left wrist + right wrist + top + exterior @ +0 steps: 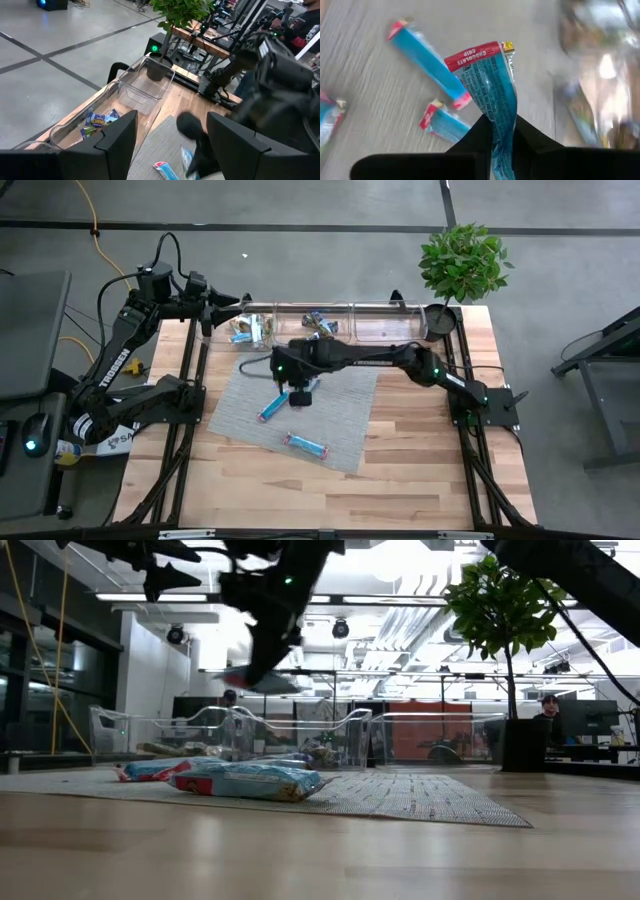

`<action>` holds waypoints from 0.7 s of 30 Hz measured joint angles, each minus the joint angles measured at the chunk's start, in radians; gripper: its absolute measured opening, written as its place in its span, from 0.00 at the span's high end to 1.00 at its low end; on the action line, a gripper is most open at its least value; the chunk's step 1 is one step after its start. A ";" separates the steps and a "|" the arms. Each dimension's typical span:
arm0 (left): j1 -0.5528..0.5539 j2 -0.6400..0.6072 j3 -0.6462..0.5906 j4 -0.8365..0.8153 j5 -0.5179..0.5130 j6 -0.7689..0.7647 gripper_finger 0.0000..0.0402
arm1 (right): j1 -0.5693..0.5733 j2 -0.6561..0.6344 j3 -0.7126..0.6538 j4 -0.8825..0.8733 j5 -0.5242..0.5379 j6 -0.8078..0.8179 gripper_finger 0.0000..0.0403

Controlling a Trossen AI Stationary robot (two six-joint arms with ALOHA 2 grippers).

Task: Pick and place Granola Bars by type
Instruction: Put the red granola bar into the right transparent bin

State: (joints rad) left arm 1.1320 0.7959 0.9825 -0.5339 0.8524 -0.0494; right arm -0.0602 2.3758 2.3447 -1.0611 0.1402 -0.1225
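Observation:
My right gripper (300,394) hangs over the grey mat (335,415), shut on a bright blue granola bar with a red end (487,75). It shows lifted in the low view (256,680). Three more blue bars lie flat on the mat (272,409) (305,445). They also show in the right wrist view (427,62) (442,125). A clear row of bins (340,322) at the far edge holds other bars (245,330) (320,324). My left gripper (170,145) is open and empty, up near the bins' left end (215,307). My right gripper pinches the blue bar between its two fingers (530,137) at one end of the wrapper (501,137), coming from above. The bar's free red end (475,56) sticks out past the fingertips. The bar is lifted clear of the mat.
A potted plant (460,265) stands at the table's far right corner beside the bins. Bare wooden table (420,470) lies near and right of the mat. One of the bars on the mat shows at the edge of the right wrist view (327,117).

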 joint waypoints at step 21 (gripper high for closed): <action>0.000 0.000 0.000 -0.016 0.003 0.003 0.42 | -0.373 -0.193 -0.035 -0.403 0.152 0.483 0.92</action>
State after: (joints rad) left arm 1.1320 0.7959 0.9825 -0.5499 0.8553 -0.0463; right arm -0.4336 2.1830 2.3093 -1.4642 0.2918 0.3603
